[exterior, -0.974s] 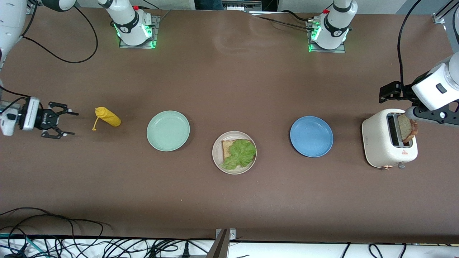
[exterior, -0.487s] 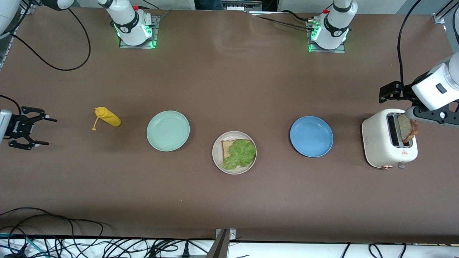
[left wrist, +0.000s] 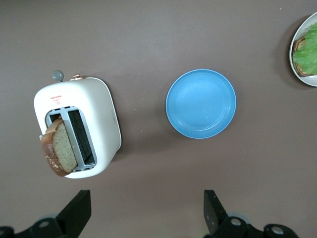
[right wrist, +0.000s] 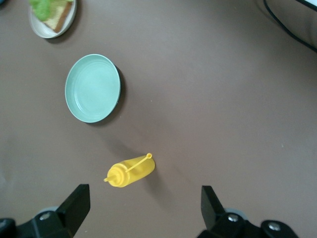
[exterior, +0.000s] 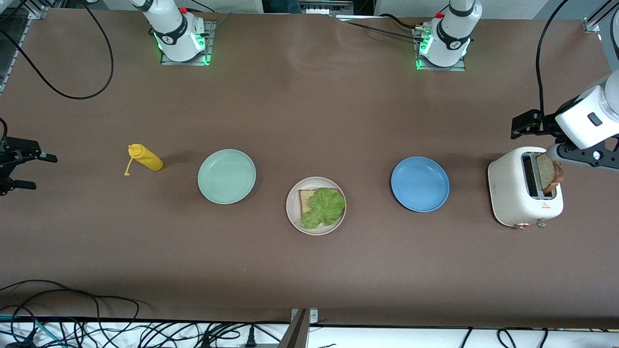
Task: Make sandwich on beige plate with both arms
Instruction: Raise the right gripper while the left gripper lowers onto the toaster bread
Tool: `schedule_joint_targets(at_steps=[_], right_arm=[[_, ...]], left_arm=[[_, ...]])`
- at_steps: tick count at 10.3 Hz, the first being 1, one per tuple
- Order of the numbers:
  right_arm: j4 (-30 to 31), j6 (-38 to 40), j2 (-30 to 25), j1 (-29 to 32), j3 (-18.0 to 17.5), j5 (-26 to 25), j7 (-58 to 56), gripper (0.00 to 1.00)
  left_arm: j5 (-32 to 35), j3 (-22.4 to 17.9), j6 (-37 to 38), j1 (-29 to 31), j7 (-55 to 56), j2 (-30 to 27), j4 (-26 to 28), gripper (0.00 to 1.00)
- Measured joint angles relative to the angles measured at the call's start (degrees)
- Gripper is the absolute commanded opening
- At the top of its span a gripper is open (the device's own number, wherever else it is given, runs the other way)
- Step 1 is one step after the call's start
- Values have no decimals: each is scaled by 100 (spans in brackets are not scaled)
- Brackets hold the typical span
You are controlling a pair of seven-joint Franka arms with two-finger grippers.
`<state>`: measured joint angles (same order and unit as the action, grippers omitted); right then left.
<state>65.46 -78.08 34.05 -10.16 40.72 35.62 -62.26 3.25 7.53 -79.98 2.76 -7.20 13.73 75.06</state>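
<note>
The beige plate [exterior: 290, 214] lies mid-table, nearer the front camera than the other two plates. On it rests one brown bread slice [exterior: 305, 198] with a ruffled lettuce leaf [exterior: 325, 207] on top. A second bread slice [exterior: 548, 172] [left wrist: 59, 148] sticks up out of the white toaster [exterior: 517, 198] [left wrist: 96, 99] at the left arm's end. My left gripper [left wrist: 147, 213] hangs open and empty high over the table beside the toaster. My right gripper [exterior: 41, 171] [right wrist: 143, 208] is open and empty at the right arm's end of the table.
An empty blue plate [exterior: 420, 184] [left wrist: 200, 103] sits between the beige plate and the toaster. An empty mint-green plate [exterior: 226, 176] [right wrist: 92, 88] and a yellow squeeze bottle [exterior: 146, 158] [right wrist: 131, 171] standing upright are toward the right arm's end. Cables hang along the front edge.
The right gripper has drawn back from the yellow bottle toward the right arm's end of the table, opening a little wider. The left arm has not moved.
</note>
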Motion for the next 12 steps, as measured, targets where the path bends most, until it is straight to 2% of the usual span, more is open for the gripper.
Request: schedule_joint_targets(at_steps=[1,3,5,6,7,8,11,12], right_arm=[[-54,33,-84,-137,0,-241,553,100],[-70,232,-169,-391,3,-401,1789,100],[-99,301,-193,-644,-28,-608,2846,100],[-173,301,-238,-734,-160,-858,3271,100],[-274,301,-305,-755,-435,-1209,3674,100],[-338,301,-412,-713,-867,-1630,4131,100],[-357,245,-767,-72,-2797,-3027,5432,100],[-311,162,-838,47,-3071,-3209,5614,100]], left_arm=[[0,0,2,0,0,1,5,100],[5,-26,5,54,4,23,70,100],[5,-64,-44,457,-72,179,168,100],[56,-73,-159,624,-178,296,176,100],[133,-78,-314,742,-351,407,180,100],[167,-84,-440,831,-522,515,198,100],[171,-86,-804,1177,-853,677,506,100],[191,-88,-933,1242,-874,688,606,100]])
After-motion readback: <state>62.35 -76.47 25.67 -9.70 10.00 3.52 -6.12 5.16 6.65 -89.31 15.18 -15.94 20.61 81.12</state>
